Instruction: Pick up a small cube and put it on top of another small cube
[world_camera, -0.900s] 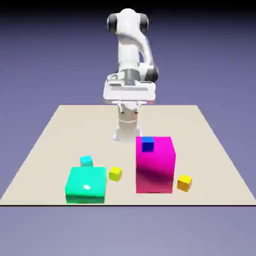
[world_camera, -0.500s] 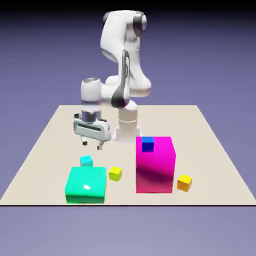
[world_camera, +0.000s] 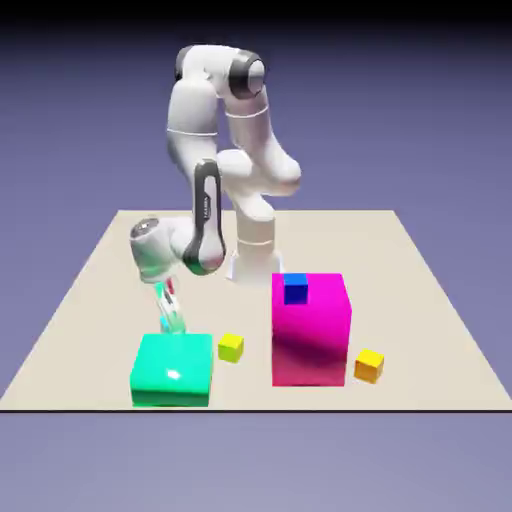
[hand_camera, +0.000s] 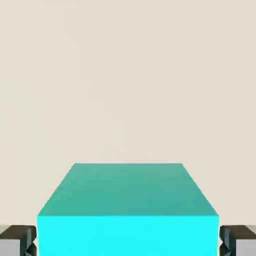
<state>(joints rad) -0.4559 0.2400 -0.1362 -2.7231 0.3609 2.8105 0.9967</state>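
On the beige worktop (world_camera: 90, 290), we see the arm bent low, its claw (world_camera: 172, 318) pointing down, fingers apart astride the small cyan cube (hand_camera: 128, 210).

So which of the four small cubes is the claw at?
The small cyan cube, just behind the flat teal-green block. It fills the gap between the fingertips in the hand view; the lemon-yellow, amber and dark blue cubes sit apart.
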